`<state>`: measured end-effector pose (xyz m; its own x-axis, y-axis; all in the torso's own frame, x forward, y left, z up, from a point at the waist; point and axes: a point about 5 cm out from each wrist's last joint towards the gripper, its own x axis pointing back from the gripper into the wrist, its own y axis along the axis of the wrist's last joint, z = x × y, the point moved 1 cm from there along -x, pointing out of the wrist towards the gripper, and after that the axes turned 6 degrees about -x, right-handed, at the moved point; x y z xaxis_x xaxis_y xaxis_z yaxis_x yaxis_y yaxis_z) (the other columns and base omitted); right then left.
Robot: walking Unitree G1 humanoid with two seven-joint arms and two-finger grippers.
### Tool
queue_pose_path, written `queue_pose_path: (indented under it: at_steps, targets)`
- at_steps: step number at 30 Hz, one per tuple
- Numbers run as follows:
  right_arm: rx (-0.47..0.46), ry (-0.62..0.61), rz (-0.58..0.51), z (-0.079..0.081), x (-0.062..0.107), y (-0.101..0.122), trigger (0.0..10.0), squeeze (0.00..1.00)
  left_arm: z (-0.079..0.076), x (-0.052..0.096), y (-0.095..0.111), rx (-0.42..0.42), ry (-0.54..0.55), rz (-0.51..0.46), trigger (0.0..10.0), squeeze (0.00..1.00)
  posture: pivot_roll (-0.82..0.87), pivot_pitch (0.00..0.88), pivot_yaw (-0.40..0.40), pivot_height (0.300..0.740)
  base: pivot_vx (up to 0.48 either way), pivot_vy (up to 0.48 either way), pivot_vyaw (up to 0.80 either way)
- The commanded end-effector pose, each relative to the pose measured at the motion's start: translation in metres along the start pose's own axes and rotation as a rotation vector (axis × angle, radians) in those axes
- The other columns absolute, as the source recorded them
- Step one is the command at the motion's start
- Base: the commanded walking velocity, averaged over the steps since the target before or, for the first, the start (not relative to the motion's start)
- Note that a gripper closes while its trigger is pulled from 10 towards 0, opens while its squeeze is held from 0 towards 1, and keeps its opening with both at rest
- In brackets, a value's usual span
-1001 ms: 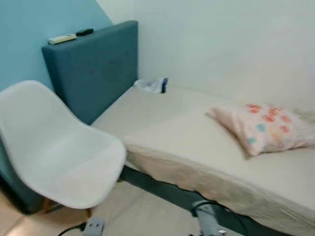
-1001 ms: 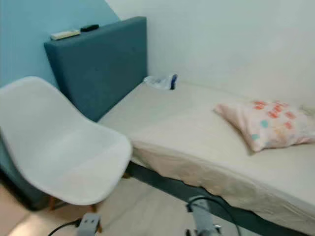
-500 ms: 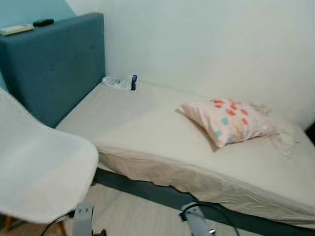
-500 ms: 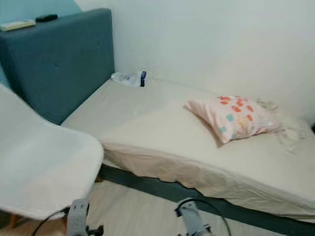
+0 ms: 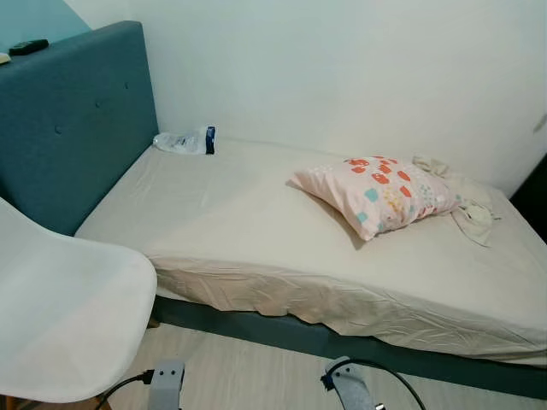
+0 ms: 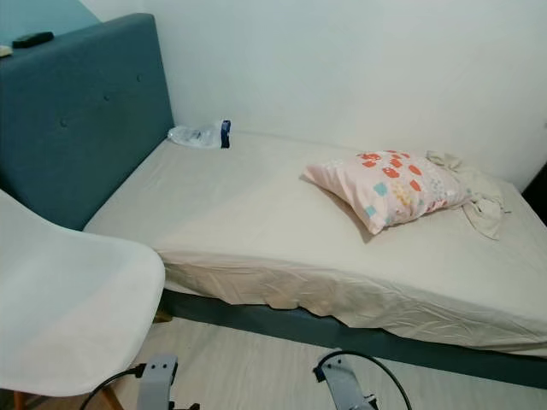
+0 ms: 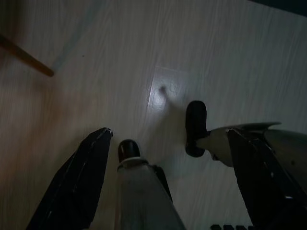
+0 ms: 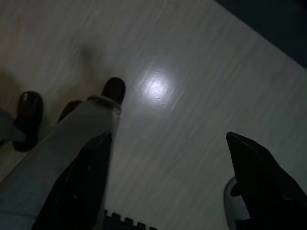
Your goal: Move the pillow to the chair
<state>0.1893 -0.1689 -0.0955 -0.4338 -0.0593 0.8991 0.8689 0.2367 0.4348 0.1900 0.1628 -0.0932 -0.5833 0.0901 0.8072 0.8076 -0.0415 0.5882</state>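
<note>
Pink, with orange and blue patches, the pillow (image 5: 376,193) lies on the bed (image 5: 256,222), well apart from both hands, far ahead of them and up on the mattress toward the wall side. Both arms hang low over the pale floor (image 8: 192,96). In the left wrist view the left hand (image 7: 168,158) has its two black fingers (image 7: 76,182) spread wide with nothing between them; in the right wrist view the right hand (image 8: 168,172) is likewise spread and empty above the floorboards.

White and moulded, the chair (image 5: 60,316) stands close on the left hand's side, its seat nearer to that hand than anything on the bed. A blue headboard (image 5: 68,128) rises beyond the chair, a clear plastic bag (image 5: 184,141) lies at the far corner of the mattress, and a crumpled cloth (image 5: 466,205) sits just beside the pillow on its far side from the chair.

As I judge it, the step in hand is the approach: nothing is grasped yet. The next move calls for stepping closer to the bed edge, raising an arm over the mattress and reaching to a corner or edge of the pillow, taking care not to gather the cloth with it
</note>
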Motion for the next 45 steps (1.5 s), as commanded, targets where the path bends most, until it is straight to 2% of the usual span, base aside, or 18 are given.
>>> queue_pose_path:
  at_steps: [1, 7, 12, 31, 42, 45]
  targets:
    - [-0.008, 0.004, 0.000, 0.0002, 0.0001, -0.0021, 10.0, 0.00, -0.0048, 0.0008, -0.0095, 0.002, -0.015, 0.038, 10.0, 0.00, 0.12, 0.000, -0.099, 0.740, 0.000, 0.000, 0.00]
    - [0.035, -0.008, 0.023, -0.0014, 0.0004, -0.0060, 10.0, 0.00, -0.0013, 0.0012, -0.0089, -0.014, -0.010, 0.038, 10.0, 0.00, 0.14, 0.000, -0.103, 0.740, 0.000, 0.000, -0.75]
    - [0.064, 0.002, 0.010, 0.0013, -0.0001, -0.0009, 10.0, 0.00, -0.0004, 0.0017, -0.0105, 0.025, 0.001, 0.033, 10.0, 0.00, 0.15, 0.000, -0.109, 0.740, 0.000, 0.000, -0.71]
    - [0.066, 0.013, 0.006, 0.0039, -0.0004, 0.0001, 10.0, 0.00, -0.0006, 0.0019, -0.0110, 0.017, 0.003, 0.032, 10.0, 0.00, 0.15, 0.000, -0.114, 0.740, 0.000, 0.000, 0.00]
    - [0.064, 0.008, 0.003, 0.0017, -0.0002, 0.0009, 10.0, 0.00, -0.0012, 0.0018, -0.0116, 0.007, -0.011, 0.042, 10.0, 0.00, 0.16, 0.000, -0.115, 0.740, 0.000, -0.360, 0.00]
    - [0.070, 0.006, 0.004, 0.0011, -0.0001, 0.0013, 10.0, 0.00, -0.0004, 0.0019, -0.0111, 0.029, -0.007, 0.037, 10.0, 0.00, 0.16, 0.000, -0.120, 0.740, 0.000, -0.431, 0.00]
